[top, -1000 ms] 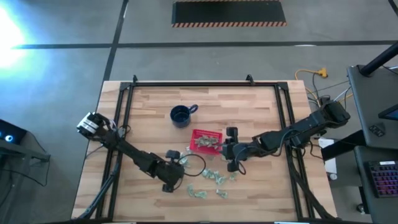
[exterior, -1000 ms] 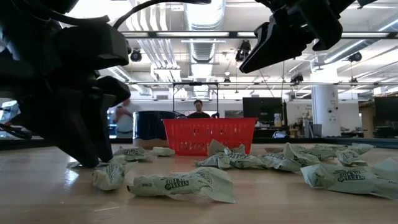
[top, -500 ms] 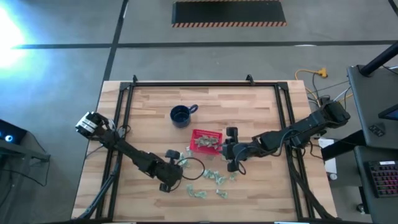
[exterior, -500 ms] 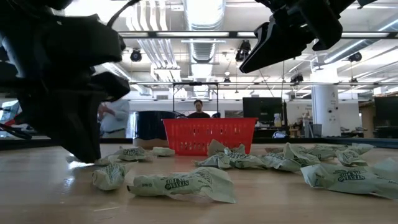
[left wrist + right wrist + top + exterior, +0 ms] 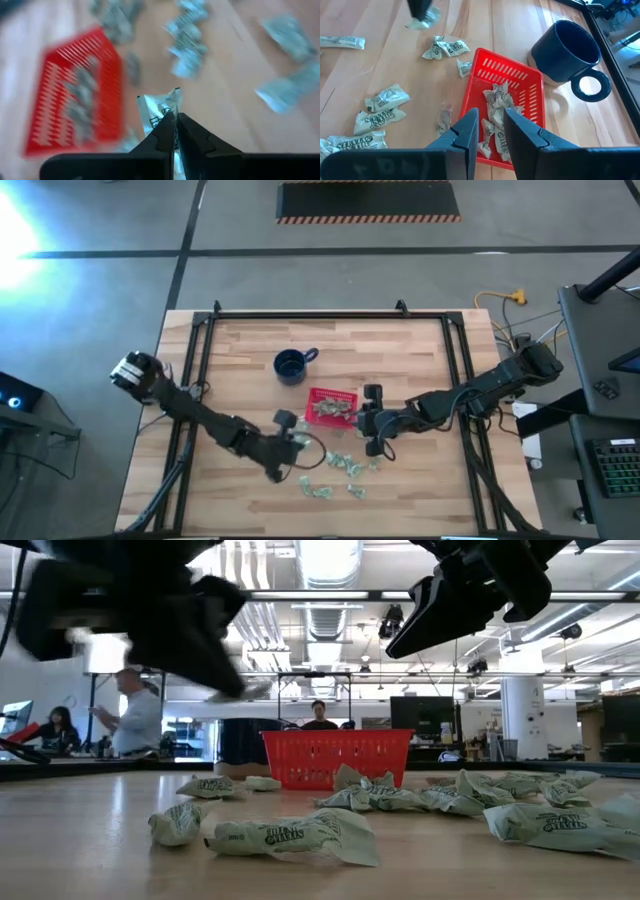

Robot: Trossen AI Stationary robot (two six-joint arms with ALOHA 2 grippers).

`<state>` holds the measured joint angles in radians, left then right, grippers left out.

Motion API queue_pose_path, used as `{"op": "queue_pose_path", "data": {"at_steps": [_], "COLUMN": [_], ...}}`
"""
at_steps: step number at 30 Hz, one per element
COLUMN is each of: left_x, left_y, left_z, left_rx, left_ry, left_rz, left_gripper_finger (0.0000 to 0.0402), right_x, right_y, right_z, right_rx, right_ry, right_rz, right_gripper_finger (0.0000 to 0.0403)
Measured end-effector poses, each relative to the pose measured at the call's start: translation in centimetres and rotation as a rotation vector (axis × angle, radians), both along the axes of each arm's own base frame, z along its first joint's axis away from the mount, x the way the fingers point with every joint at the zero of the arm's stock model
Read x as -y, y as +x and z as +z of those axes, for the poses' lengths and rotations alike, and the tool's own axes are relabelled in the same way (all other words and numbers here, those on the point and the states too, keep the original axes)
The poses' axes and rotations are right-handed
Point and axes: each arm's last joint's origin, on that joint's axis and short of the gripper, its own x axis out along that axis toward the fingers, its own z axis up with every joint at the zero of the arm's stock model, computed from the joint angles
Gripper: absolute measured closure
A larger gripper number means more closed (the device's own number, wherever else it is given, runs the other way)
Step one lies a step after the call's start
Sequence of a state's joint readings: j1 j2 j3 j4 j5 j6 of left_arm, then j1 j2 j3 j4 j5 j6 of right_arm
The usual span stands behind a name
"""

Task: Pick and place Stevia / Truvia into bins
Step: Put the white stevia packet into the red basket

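sachets (image 5: 335, 470): crumpled, green-white, strewn on table | red basket (image 5: 331, 406): upright, holding several

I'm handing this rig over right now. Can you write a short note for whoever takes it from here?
Left end effector: shut on a sachet, lifted off the table near the red basket.
Right end effector: hovering over the basket's edge, fingers apart, nothing between them.
Done: several sachets lie in the basket.
Left: drop the held one in, then clear the loose sachets on the table.

In the low view I see the left claw (image 5: 190, 615) only as a dark blur; its sachet's (image 5: 159, 111) print is unreadable.
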<state>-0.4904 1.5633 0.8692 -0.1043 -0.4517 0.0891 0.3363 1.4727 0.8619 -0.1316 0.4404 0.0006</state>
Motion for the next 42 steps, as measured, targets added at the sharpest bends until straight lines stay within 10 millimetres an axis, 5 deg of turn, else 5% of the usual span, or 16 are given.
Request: {"op": "queue_pose_path", "data": {"at_steps": [16,25,32,42], "left_x": [-10.2,-10.3,-10.4,-10.0], "left_y": [4.1,4.0,4.0,3.2], "left_z": [0.9,0.8,0.8,0.1], "left_rx": [0.094,0.091,0.091,-0.010], "left_ry": [-0.060,-0.067,-0.053,-0.127], "left_rz": [0.076,0.071,0.085,0.152], "left_gripper_finger": [0.0401,0.0394,0.0318,0.0265], "right_x": [0.1,0.1,0.1,-1.0], "right_y": [-0.2,-0.3,-0.4,-3.7], "right_z": [-0.3,-0.4,-0.4,-2.4], "right_rx": [-0.033,-0.047,-0.049,-0.362], "right_ry": [-0.005,0.002,0.022,0.172], "right_rz": [-0.005,-0.017,-0.035,-0.157], "right_gripper_finger": [0.0321,0.0321,0.0321,0.0321]}}
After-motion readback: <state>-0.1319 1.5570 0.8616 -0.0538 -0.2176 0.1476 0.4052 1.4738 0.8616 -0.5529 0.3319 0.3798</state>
